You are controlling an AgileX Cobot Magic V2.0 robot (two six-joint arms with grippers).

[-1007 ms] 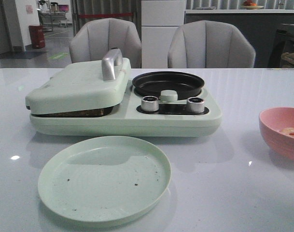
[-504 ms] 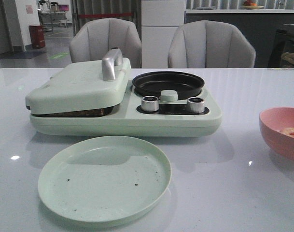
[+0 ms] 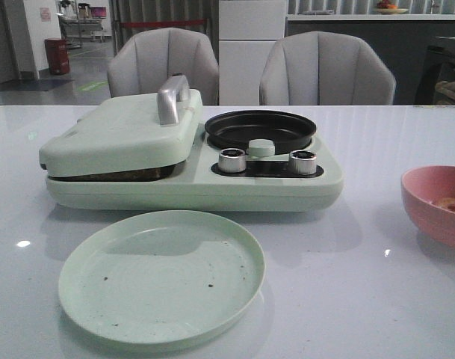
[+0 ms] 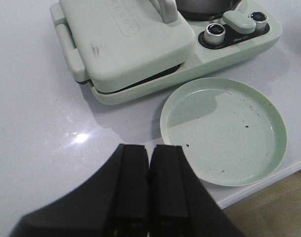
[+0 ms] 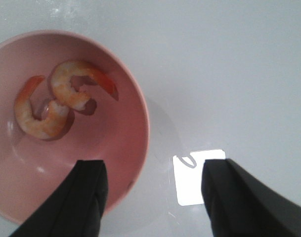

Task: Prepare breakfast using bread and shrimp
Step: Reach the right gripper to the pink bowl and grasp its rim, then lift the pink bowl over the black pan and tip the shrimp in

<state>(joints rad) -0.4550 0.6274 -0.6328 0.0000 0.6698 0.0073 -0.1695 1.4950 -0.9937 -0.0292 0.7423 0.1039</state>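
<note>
Two curled pink-orange shrimp (image 5: 66, 91) lie in a pink bowl (image 5: 125, 148); in the front view one shrimp (image 3: 453, 203) shows in the bowl (image 3: 429, 206) at the table's right edge. My right gripper (image 5: 153, 170) is open and empty above the bowl's rim, one finger over the bowl and one over the table. My left gripper (image 4: 149, 153) is shut and empty above the table, beside the green plate (image 4: 224, 131). The bread slices are not plainly in view; a thin brown strip (image 3: 115, 176) shows in the gap under the closed lid. Neither gripper shows in the front view.
A pale green breakfast maker (image 3: 190, 187) stands mid-table, with a closed lid and metal handle (image 3: 172, 99) on the left, a black pan (image 3: 260, 129) on the right and two knobs (image 3: 231, 160). The empty green plate (image 3: 161, 275) has crumbs. Two chairs stand behind the table.
</note>
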